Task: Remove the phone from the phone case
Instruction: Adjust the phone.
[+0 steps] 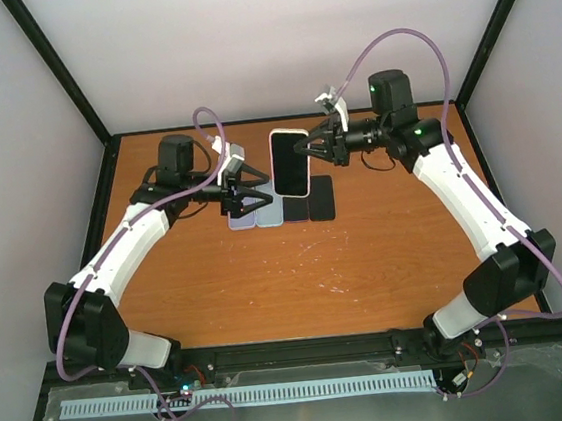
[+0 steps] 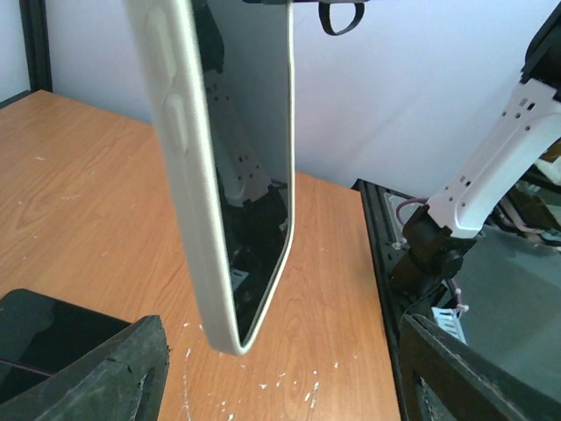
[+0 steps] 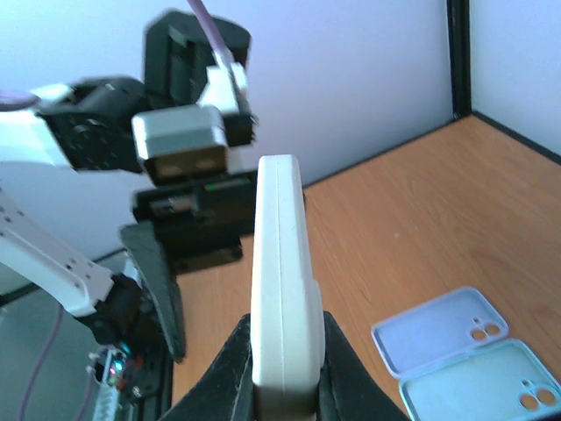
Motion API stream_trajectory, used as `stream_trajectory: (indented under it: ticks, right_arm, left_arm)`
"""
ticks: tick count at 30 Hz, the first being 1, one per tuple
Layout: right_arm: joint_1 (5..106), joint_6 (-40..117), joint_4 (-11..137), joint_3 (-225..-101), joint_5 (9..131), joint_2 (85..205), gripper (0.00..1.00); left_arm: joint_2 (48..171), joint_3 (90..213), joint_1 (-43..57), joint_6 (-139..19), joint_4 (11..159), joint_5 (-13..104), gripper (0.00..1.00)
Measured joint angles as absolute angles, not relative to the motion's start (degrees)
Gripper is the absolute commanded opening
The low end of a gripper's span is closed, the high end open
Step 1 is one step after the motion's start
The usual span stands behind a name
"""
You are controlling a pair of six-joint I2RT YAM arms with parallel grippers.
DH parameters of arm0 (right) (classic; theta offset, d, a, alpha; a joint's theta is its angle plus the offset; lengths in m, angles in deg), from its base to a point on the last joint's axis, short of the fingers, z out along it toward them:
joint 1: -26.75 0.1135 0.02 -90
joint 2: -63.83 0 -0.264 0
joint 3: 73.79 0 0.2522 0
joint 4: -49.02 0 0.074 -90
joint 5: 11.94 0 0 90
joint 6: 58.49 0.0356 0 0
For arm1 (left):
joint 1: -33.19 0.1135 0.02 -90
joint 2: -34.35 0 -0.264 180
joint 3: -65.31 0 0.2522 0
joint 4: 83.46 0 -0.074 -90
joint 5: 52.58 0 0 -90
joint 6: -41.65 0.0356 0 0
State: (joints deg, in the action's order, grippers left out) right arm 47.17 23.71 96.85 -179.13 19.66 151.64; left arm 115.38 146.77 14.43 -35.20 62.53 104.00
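Clamped in the right pincer (image 3: 282,346): cream phone case (image 3: 282,254), gripped at its side edge, in the upper half, one finger (image 3: 230,373) pressed on each broad face. Held upright on end, lifted clear of the bench (image 1: 396,249), above the far middle of it. Phone (image 2: 259,184) still seated inside the case, dark screen framed all round by the cream rim. Raised button bumps along the case's side edge, seen from the left wrist.

Left pincer (image 1: 249,196) spread wide apart, nothing between its fingers (image 2: 105,373). Just beside the raised case, to its left in the top view, apart from it. From the left wrist, bottom corner of the case hanging above the gap between the two dark fingers.

Flat on the bench below, side by side in a row: lavender case (image 3: 438,329) and pale blue case (image 3: 484,383), touching, each with twin camera holes at one corner. Next to these, two dark slabs (image 1: 321,198), near the held case's lower end. Phone or case: cannot tell. Left end of the row partly hidden under the left pincer in the top view.
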Motion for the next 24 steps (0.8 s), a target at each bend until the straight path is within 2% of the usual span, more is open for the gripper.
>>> stream_trajectory:
  ticks: [8,12,22,24]
  right_arm:
    - [47.06,39.32,81.72,-175.80,15.47,148.50,0.03]
    - [47.06,46.03,75.60,-173.81,14.13,148.50,0.03]
    - [47.06,52.81,69.85,-169.62,12.95,148.30,0.03]
    - [47.06,52.06,70.01,-169.31,12.69,148.30,0.08]
  left_arm:
    - [115.08,145.63,14.36,-44.54,69.00,107.19,0.70]
    - [115.08,145.11,14.36,-49.58,72.87,107.67,0.63]
    - [115.23,145.35,14.36,-57.85,79.76,109.58,0.10]
    - [115.25,145.48,14.36,-58.02,79.08,109.77,0.03]
